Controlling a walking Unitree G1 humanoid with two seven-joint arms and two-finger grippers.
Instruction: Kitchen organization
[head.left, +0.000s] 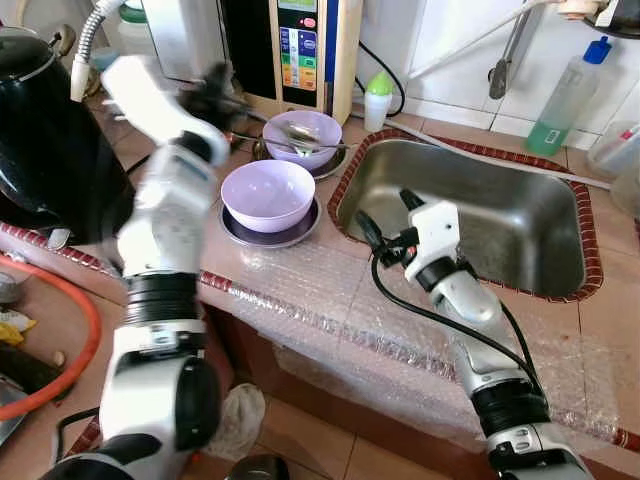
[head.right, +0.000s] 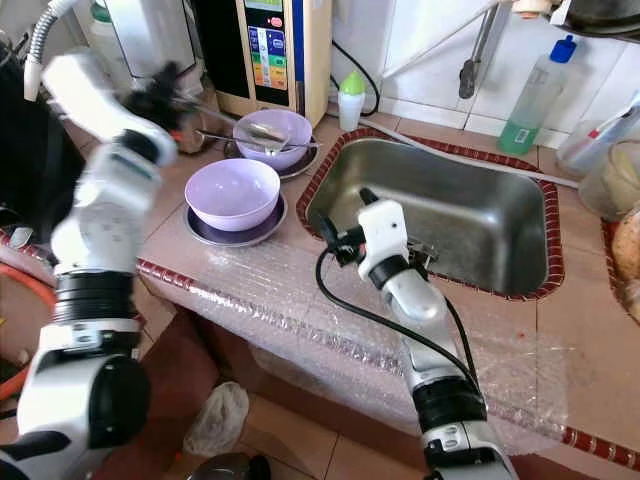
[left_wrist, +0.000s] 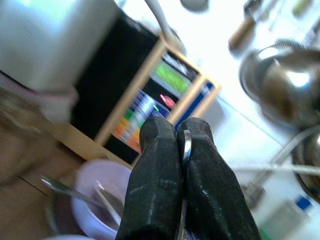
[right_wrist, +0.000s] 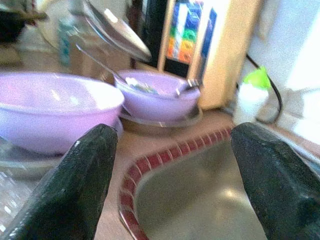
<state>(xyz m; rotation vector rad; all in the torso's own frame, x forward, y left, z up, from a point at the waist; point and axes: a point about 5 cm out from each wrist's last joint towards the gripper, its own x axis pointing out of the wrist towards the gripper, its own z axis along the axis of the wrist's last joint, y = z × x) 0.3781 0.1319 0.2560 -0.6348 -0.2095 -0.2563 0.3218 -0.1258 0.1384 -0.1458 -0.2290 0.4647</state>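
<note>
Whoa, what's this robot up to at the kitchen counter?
It is tidying dishes beside the sink. Its left hand is raised near the far purple bowl, fingers shut on a thin metal piece, likely a utensil. Its right hand hangs open over the sink's near corner, holding nothing. A second purple bowl sits on a plate close by, and spoons lie in the far bowl.

Two lilac bowls, the near bowl (head.left: 268, 194) empty, the far bowl (head.left: 303, 138) holding spoons (head.left: 297, 133), sit on dark saucers beside the sink.
</note>
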